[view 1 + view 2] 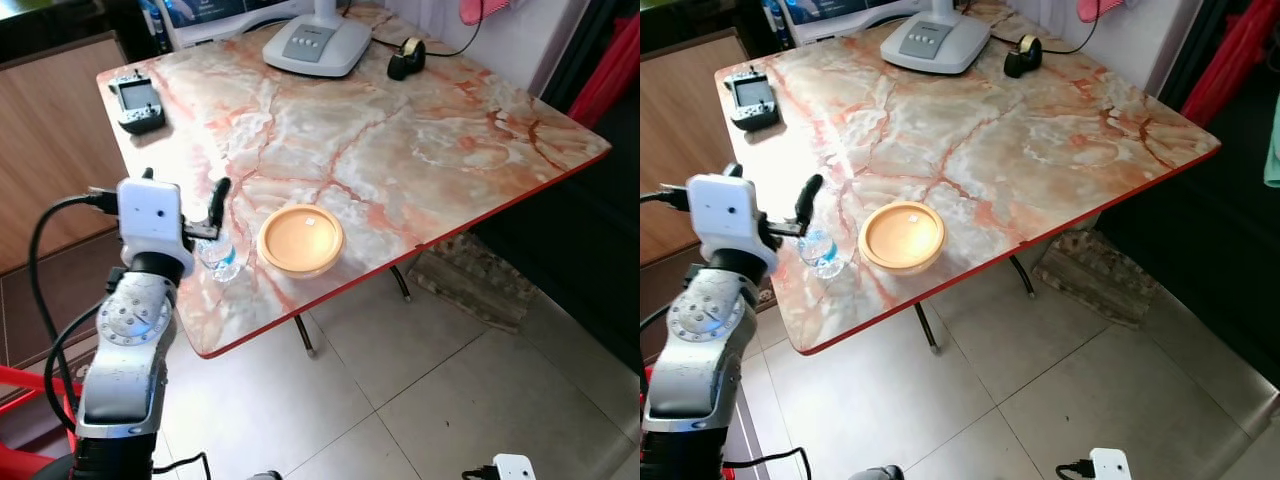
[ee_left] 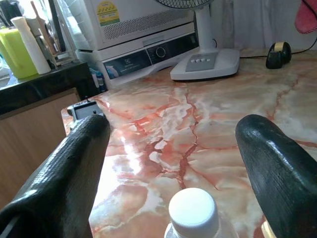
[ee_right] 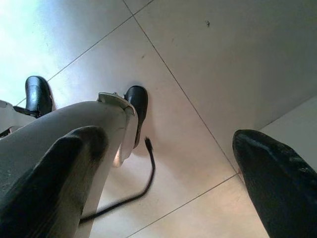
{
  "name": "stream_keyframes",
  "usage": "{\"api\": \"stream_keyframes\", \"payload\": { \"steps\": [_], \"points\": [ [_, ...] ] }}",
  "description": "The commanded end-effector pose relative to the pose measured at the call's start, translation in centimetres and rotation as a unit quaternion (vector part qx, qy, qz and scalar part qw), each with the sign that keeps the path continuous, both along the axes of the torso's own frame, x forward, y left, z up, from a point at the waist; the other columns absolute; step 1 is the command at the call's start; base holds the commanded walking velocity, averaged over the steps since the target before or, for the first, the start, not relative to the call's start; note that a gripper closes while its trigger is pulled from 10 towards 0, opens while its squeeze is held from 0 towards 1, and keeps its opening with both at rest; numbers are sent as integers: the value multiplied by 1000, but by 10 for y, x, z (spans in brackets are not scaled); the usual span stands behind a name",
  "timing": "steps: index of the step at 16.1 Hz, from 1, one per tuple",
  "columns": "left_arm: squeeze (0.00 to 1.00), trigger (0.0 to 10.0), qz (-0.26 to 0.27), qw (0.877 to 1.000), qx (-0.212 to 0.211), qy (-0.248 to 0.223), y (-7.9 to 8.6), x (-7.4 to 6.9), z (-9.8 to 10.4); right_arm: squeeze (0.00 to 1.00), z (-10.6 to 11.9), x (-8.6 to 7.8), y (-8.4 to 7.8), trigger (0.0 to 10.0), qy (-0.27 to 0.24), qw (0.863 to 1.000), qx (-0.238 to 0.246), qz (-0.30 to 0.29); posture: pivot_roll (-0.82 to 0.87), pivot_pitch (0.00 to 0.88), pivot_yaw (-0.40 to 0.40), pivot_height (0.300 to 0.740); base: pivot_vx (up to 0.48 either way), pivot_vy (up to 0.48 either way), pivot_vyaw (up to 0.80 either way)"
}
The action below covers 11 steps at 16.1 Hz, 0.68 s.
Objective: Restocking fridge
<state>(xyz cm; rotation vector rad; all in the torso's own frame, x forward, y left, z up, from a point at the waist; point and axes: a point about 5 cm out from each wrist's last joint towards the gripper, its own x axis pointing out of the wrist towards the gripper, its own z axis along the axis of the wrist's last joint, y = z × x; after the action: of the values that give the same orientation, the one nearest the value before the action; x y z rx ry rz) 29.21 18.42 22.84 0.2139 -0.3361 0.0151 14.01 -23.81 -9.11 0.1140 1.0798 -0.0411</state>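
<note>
The bottle [image 2: 193, 214] stands upright near the table [image 1: 420, 150] front edge, just beside the bowl [image 1: 300, 239]. The left gripper [image 2: 173, 163] is nearer, fingers apart either side of the cap; the right gripper [image 3: 168, 183] hangs open over the floor

Marbled surface [image 1: 400, 150]: orange bowl [image 1: 300, 239] at my near edge; fan base [image 1: 317, 43], tape dispenser [image 1: 406, 58] along far edge; handheld device [image 1: 138, 103] at far-left corner.
</note>
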Motion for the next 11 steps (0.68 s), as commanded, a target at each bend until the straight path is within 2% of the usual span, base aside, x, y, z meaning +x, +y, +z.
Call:
{"api": "stream_keyframes", "payload": {
  "steps": [1,3,11],
  "points": [
    [0,10000,-1,1000,7,-14,-1,-4,6,0,-3,-7,1,10000,14,1000,-2,12,237,178,-5,740,0,0,0],
    [0,10000,0,1000,9,-17,0,-4,8,0,-3,-8,1,10000,13,1000,-1,10,235,177,-5,740,0,0,534],
    [0,10000,0,1000,12,-23,-2,-4,10,0,-3,-8,1,10000,13,1000,5,3,235,179,-8,740,0,0,0]
  ]
}}
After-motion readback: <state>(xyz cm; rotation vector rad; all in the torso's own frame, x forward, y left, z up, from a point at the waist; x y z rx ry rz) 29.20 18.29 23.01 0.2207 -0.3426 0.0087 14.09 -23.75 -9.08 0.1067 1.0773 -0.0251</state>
